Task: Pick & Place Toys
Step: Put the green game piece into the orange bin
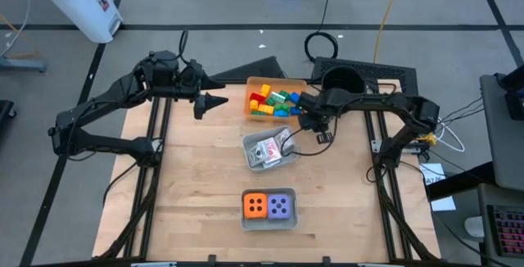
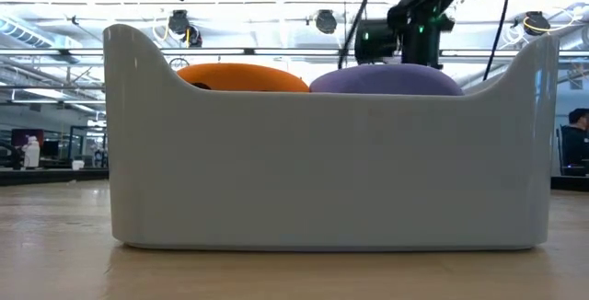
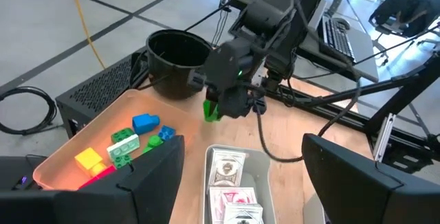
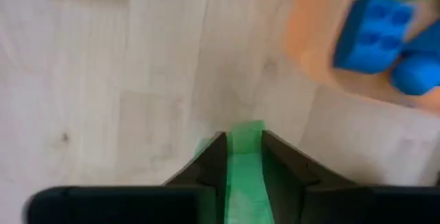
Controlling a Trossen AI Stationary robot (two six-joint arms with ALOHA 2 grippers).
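Note:
My right gripper hangs over the wooden table beside the orange tray, shut on a small green brick. The tray holds several red, yellow, green and blue bricks. A clear grey tray in the middle of the table holds playing cards. Another grey tray near the front holds an orange die and a purple die. My left gripper hovers open and high at the tray's left, holding nothing. My right gripper pinches the green brick by two opposite sides between its two fingers. The fingers come from above and point steeply down. The brick sticks out below the fingertips, lifted clear of the table.
A black pot stands on the table at its far edge, with a dark mat behind it. Cables trail from the right arm across the table near the card tray. Bare wood lies on the table's left half and between the two grey trays.

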